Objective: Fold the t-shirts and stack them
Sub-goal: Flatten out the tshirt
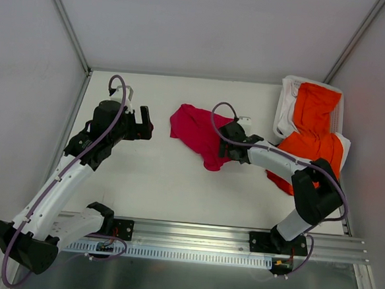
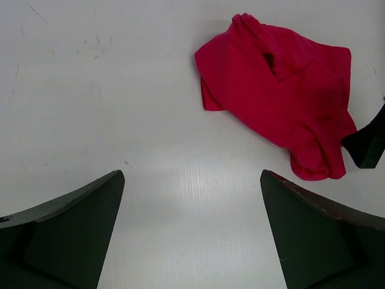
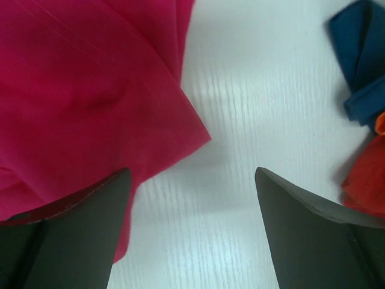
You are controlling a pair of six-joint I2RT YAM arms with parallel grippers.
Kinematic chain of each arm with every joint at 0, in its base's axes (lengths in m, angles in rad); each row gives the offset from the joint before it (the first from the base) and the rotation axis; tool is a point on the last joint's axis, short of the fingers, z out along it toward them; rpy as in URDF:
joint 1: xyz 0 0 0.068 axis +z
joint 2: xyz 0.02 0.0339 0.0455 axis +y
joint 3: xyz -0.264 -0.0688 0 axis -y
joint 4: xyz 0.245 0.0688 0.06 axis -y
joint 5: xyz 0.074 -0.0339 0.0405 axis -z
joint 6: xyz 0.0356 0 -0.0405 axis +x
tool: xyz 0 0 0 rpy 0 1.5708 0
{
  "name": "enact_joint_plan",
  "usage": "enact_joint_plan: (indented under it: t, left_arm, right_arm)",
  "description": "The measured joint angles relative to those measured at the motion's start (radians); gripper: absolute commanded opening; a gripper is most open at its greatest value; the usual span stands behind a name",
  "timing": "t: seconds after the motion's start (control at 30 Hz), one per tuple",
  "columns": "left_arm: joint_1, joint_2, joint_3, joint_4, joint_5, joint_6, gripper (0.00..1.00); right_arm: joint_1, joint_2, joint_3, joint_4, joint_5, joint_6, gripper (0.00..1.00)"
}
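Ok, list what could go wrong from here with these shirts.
1. The crimson t-shirt lies crumpled; the right gripper, jaws open, straddles a layered edge and may pinch several layers, lifting it bunched.
2. The orange t-shirt spills from the white basket under the right arm; a sweep could drag it along.

The crimson t-shirt (image 2: 283, 90) and the orange t-shirt (image 1: 316, 110) are matt, softly creased cloth. The table (image 2: 120, 90) is smooth, faintly ribbed, semi-gloss. The left gripper (image 2: 191, 177) is dark matt plastic; the rail (image 1: 193, 234) is bare metal.
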Motion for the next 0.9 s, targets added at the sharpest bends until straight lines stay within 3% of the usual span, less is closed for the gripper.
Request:
enact_joint_plan:
  t: [0.23,0.67,0.77,0.87,0.9]
  left_arm:
    - [0.000,-0.003,0.000,-0.001,0.001,-0.001,0.99]
    - [0.000,-0.019,0.000,-0.008,-0.002,-0.001,0.99]
    - [0.000,-0.018,0.000,-0.012,-0.003,-0.001,0.99]
    - [0.000,-0.018,0.000,-0.017,-0.005,-0.001,0.99]
    - [0.000,-0.018,0.000,-0.017,-0.005,-0.001,0.99]
  right_arm:
    - [-0.001,0.052,-0.069,0.031,-0.013,0.028,0.84]
    - [-0.075,0.165,-0.001,0.169,-0.094,0.027,0.80]
    - [-0.087,0.180,0.014,0.174,-0.103,0.025,0.72]
    - [-0.098,0.192,0.028,0.179,-0.111,0.017,0.45]
    - [-0.103,0.197,0.034,0.181,-0.113,0.012,0.31]
